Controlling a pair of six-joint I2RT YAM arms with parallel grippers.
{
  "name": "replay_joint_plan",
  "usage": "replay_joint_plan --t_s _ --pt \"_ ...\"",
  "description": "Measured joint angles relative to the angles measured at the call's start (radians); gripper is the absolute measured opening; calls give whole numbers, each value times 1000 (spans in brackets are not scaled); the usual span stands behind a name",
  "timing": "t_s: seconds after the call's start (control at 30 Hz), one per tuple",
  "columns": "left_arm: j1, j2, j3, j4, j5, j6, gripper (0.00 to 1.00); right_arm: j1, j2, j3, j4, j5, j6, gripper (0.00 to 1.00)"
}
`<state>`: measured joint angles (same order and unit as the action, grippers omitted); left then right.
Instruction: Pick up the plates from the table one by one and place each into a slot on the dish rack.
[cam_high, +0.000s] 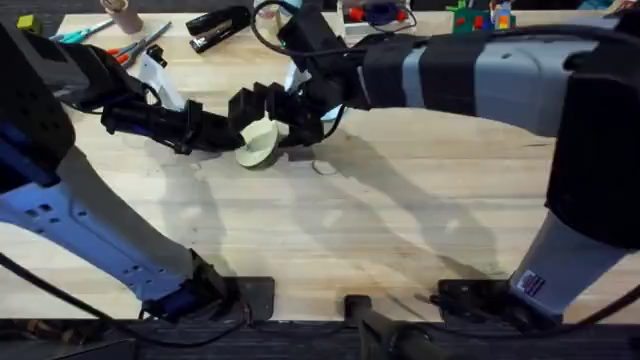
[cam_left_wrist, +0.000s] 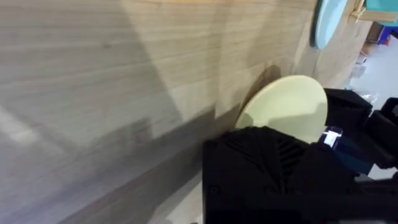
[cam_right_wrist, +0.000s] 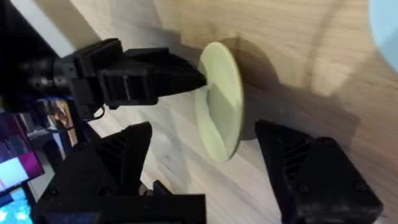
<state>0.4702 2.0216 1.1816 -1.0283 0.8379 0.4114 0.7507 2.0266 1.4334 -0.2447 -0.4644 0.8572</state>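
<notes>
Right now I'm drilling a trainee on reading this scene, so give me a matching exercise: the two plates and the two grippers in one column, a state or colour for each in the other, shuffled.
Column one:
1. cream plate
2. second plate
3. left gripper
4. right gripper

Column two:
A. open, one finger on either side of a plate
B. pinching a plate's rim
C. tipped up on its edge on the table
D. light blue

Pairs: 1-C, 2-D, 3-B, 4-A

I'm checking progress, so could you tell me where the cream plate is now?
In the overhead view, the cream plate is tilted, left of centre, between the left end effector and right end effector.
</notes>
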Motion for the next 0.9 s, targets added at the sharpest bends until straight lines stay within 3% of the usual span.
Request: replay_joint_plan --t_s 0.4,0.57,0.73,0.9 --pt "0 0 0 0 0 0 41 17 39 0 14 4 40 989" --pt "0 0 0 0 0 0 41 17 39 0 37 8 52 886" --pt "0 0 0 0 0 0 41 17 39 0 39 8 56 595" --pt "2 0 0 0 4 0 41 11 39 0 20 30 60 146"
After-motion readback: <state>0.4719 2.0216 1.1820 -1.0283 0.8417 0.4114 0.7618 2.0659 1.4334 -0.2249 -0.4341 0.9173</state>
